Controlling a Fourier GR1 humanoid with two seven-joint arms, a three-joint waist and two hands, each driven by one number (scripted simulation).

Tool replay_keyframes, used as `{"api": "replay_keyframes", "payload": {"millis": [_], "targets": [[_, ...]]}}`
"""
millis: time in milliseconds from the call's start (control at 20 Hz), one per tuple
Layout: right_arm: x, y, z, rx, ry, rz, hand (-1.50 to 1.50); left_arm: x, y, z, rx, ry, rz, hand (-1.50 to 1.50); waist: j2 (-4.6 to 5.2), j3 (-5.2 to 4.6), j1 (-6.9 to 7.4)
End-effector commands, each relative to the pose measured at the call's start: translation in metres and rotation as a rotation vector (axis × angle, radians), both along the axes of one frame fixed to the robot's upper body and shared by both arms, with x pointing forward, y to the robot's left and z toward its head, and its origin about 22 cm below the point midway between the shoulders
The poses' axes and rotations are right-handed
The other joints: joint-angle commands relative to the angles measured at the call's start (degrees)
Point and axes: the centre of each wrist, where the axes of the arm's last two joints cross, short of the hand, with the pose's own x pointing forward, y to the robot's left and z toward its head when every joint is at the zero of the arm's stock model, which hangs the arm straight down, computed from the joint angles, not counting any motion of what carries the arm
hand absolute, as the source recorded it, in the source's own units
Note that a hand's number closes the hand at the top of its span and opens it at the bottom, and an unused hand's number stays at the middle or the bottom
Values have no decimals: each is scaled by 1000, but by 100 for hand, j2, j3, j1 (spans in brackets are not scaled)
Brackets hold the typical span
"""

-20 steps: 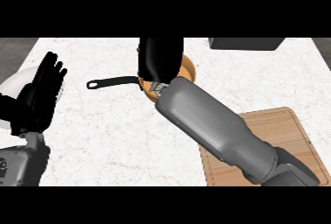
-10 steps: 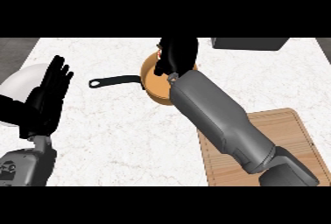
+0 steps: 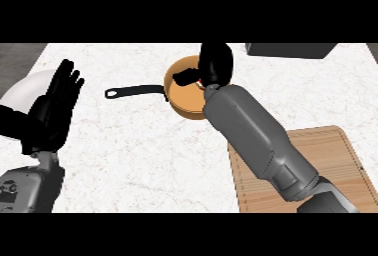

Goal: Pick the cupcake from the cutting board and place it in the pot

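Right hand (image 3: 214, 62) has opened and let go of the cupcake (image 3: 187, 78), which lies in the pot (image 3: 183, 106). Risk, in my judgement: withdrawn this close to the rim, the hand could clip the edge. The forearm stretches far-left from over the cutting board (image 3: 347, 160); left hand (image 3: 53, 107) rests open, fingers up, at the left.

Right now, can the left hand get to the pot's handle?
Probably yes: the handle points toward the open left hand, with only counter between; the right hand is over the pot itself.
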Motion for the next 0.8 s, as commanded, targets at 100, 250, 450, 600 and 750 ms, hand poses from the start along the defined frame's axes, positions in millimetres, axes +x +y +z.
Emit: {"api": "replay_keyframes", "payload": {"millis": [100, 250, 450, 600, 750], "targets": [[2, -12, 7, 262, -148, 13, -150, -1, 3, -6, 13, -19, 10, 0, -14, -1, -37], [3, -23, 4, 365, -159, 13, -150, -11, 5, -11, -8, 10, 19, 0, -64, -2, -124], [4, -53, -4, 420, -174, 32, -150, -3, 35, 9, 10, 24, 62, 0, -112, -5, -328], [4, -71, 8, 444, -166, 61, -150, -7, 17, -23, 10, 33, 72, 0, -130, -8, -380], [-8, -105, -3, 431, -141, 92, -150, -10, 10, -6, 4, 18, 71, 0, -145, -6, -410]]}}
